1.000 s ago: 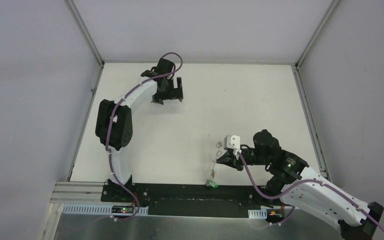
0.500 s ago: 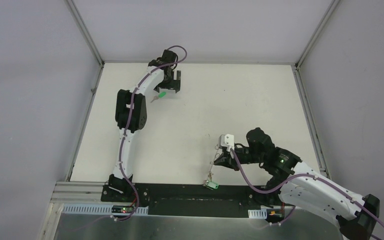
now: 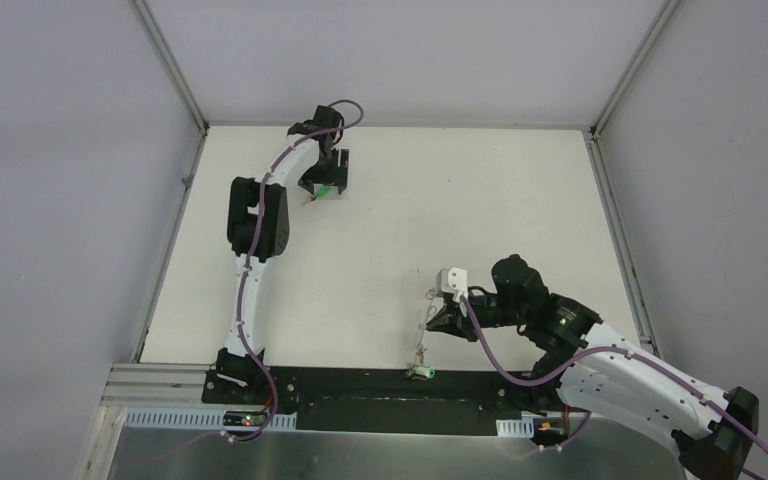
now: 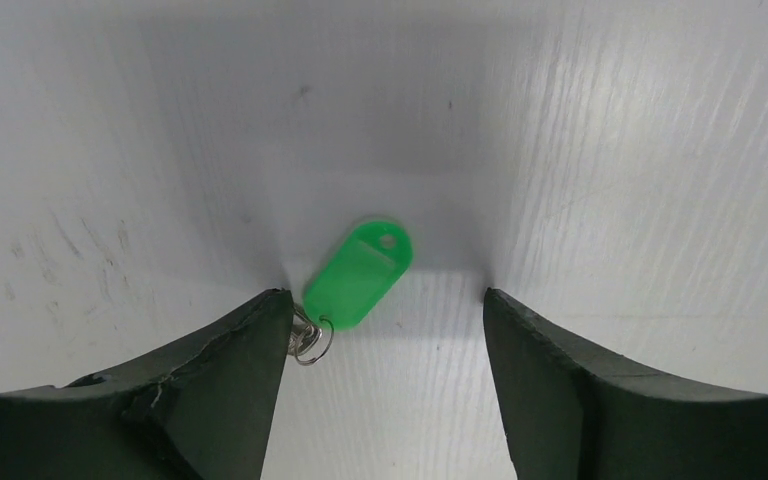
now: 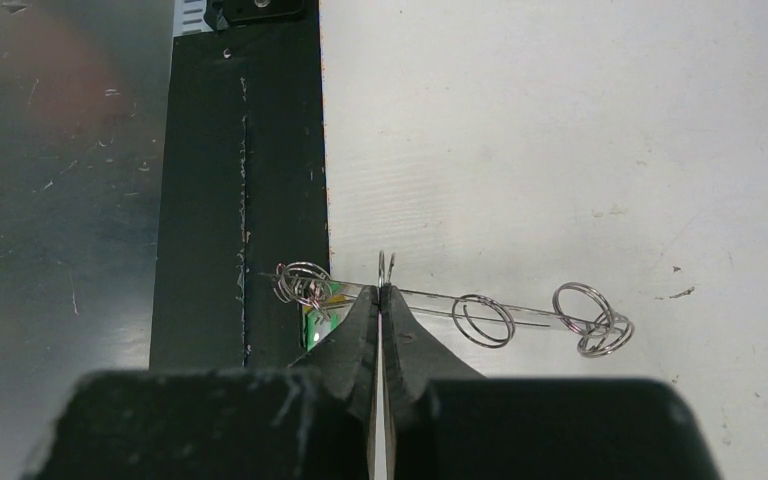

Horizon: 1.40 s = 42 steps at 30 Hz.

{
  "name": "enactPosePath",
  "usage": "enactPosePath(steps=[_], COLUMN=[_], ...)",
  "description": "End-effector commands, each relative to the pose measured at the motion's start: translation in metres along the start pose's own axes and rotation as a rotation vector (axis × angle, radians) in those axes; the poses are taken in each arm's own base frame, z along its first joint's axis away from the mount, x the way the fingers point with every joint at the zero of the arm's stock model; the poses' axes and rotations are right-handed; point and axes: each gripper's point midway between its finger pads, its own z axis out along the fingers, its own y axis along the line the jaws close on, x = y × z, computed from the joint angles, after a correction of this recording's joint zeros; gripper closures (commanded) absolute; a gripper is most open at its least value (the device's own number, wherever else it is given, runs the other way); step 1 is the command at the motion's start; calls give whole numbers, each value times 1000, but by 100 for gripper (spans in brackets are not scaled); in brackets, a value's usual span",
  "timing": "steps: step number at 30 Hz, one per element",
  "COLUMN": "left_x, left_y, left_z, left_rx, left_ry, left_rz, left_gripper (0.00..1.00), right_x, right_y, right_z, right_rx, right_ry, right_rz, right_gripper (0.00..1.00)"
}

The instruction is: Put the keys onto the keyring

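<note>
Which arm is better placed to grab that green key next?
Left. The left gripper is open and straddles the green key; the right gripper is shut on the keyring, well away near the front edge.

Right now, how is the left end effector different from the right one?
The left end effector is open; the right end effector is shut. The left one grips nothing, the green key only lying between its fingers, while the right one pinches the keyring wire. The left one is at the table's far side, the right one by the near edge. Both have two black fingers.
</note>
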Motion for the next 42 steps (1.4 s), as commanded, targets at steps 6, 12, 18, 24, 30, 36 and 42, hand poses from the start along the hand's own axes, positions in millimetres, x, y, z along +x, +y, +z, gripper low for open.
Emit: enactPosePath(steps=[6, 12, 18, 24, 30, 36, 42], left_x=[53, 113, 181, 237, 240, 217, 236], left_y=[-8, -31, -68, -102, -114, -104, -101], left_z=[-38, -62, -96, -139, -183, -218, -211], left_rx=[81, 125, 169, 222, 322, 337, 283], left_ry=[125, 210, 265, 285, 187, 43, 117], left_rz=[-36, -77, -51, -42, -108, -248, -507], left_gripper=[42, 44, 44, 43, 31, 27, 28], right_x=[-47, -55, -73, -72, -70, -71, -68], right_y=[1, 5, 12, 13, 16, 17, 20], right_z=[-11, -18, -32, -38, -39, -36, -34], right_rx=[-1, 2, 19, 38, 32, 12, -1], right_ry=[-113, -141, -215, -218, -219, -219, -216], right_rz=[-66, -68, -88, -66, -45, -20, 5], right_gripper=[100, 100, 100, 100, 100, 100, 100])
